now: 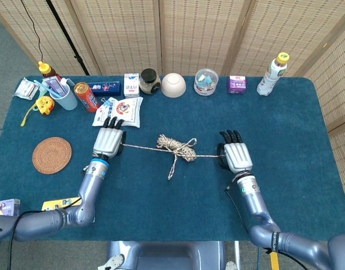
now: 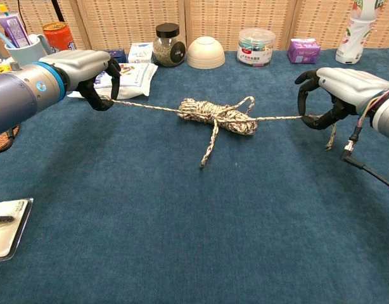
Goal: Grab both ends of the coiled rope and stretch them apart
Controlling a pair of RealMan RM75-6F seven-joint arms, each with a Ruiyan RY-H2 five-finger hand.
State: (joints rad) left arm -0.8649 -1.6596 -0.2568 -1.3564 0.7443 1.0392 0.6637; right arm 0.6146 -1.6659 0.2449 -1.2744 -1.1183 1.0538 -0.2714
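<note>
Left robot hand (image 1: 109,142) holds one end of the speckled beige coiled rope (image 2: 216,116), fingers curled round the strand in front of the white snack pouch (image 1: 119,111). Right robot hand (image 2: 337,95) pinches the other end, short tail hanging below it. Rope runs nearly taut between them, bundle at mid-counter, one loop trailing toward the robot

To do this step well: pull both robot hands outward level and at equal rate, straight along the rope line, grip firm so the strand can't slip. My guess is the bundle may tighten into a knot rather than pay out, so go slow

Count on the blue cloth-covered counter (image 1: 178,214): one rope, two robot hands, one round woven coaster (image 1: 51,154), one orange can (image 1: 86,96), one dark-lidded jar (image 1: 150,81), one upturned white bowl (image 1: 173,85), one clear round tub (image 1: 206,81), one purple box (image 1: 236,84), two yellow-capped bottles (image 1: 272,74)
</note>
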